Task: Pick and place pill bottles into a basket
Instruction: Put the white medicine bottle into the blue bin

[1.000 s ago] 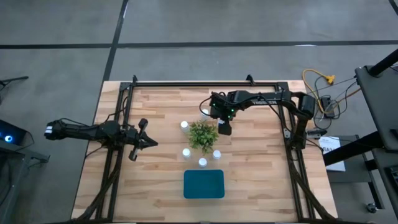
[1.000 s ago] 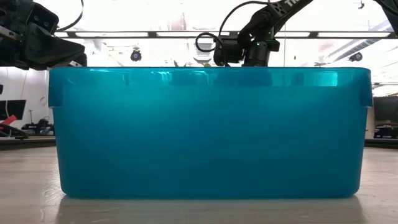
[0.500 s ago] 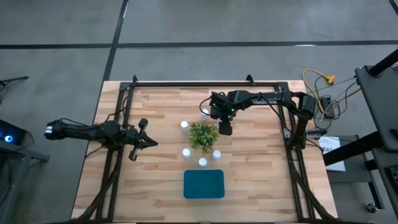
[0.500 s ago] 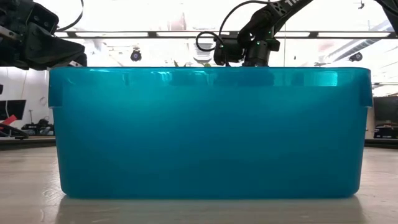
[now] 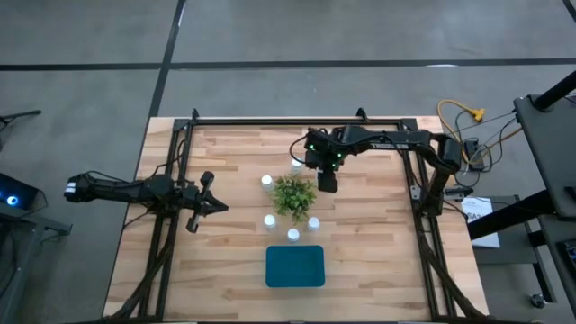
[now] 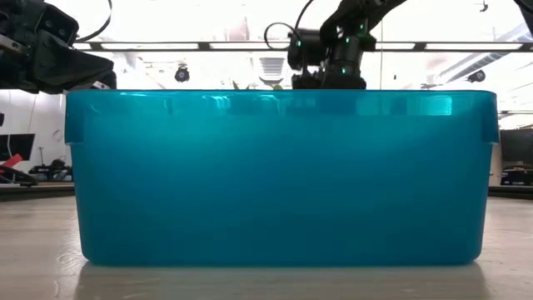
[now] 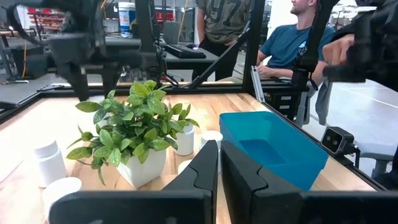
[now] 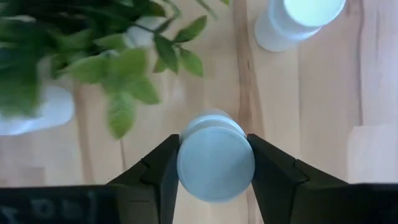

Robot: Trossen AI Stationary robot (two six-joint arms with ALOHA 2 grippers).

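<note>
The teal basket (image 5: 295, 266) rests on its base near the table's front edge and fills the low view (image 6: 275, 175). A green plant (image 5: 294, 195) in a white pot stands mid-table. White pill bottles stand upright around it (image 5: 266, 181) (image 5: 270, 221) (image 5: 293, 235) (image 5: 314, 223). My right gripper (image 5: 327, 183) is at the plant's far right side, shut on one pill bottle (image 8: 216, 163). My left gripper (image 5: 216, 207) waits shut and empty to the left of the plant; it also shows in the left wrist view (image 7: 219, 168). My right gripper pinches the pill bottle's white cap (image 8: 186, 167) between its two fingers (image 8: 163, 171), one on each side. The fingers come from above, pointing down. The bottle stays upright under the gripper; whether its base is clear of the table, I cannot tell.
Another bottle (image 8: 298, 18) stands close to the held one, and the plant's leaves (image 8: 124, 74) reach near the right gripper. Dark frame rails (image 5: 171, 234) run along the table's sides. People (image 7: 298, 37) are beyond the table.
My right gripper has gone up a little, now shut on the bottle, and has shifted slightly toward the table's far edge.
</note>
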